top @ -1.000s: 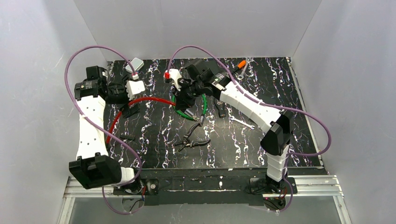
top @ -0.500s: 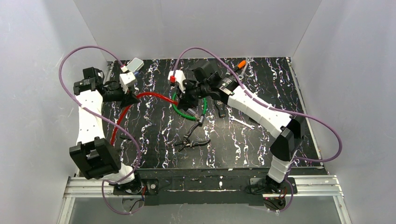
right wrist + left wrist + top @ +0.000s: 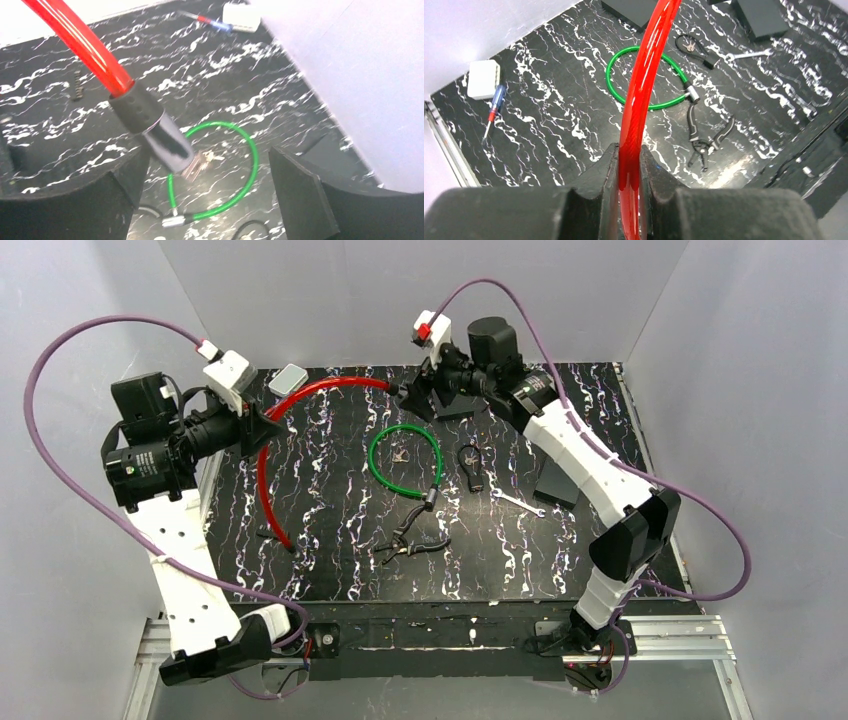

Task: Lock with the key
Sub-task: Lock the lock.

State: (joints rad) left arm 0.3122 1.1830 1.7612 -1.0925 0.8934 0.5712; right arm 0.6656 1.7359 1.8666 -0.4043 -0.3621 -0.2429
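A red cable lock [image 3: 262, 465] arcs up off the black marbled table [image 3: 330, 510]. My left gripper [image 3: 260, 426] is shut on the cable partway along, its jaws pinching the red cable [image 3: 644, 80] at the left gripper [image 3: 629, 155]. The cable's free end has a black collar [image 3: 135, 110] and a metal lock barrel [image 3: 167, 142]. A blurred coppery piece that may be the key [image 3: 194, 167] sticks out of it. That end hangs between the fingers of my open right gripper [image 3: 210, 160], close to the left finger [image 3: 125, 180]. In the top view the right gripper [image 3: 410, 395] is at the far middle.
A green cable loop [image 3: 405, 462] lies mid-table with small keys [image 3: 214, 157] inside it. Nearby are a black cable lock [image 3: 472, 462], pliers [image 3: 410, 540], a wrench [image 3: 520, 502], a black block [image 3: 555, 485], a white box [image 3: 290, 378] and a screwdriver [image 3: 493, 107]. White walls enclose three sides.
My left gripper closed on the red cable and lifted it up. My right gripper opened and rose toward the far wall, the lock end now loose between its fingers.
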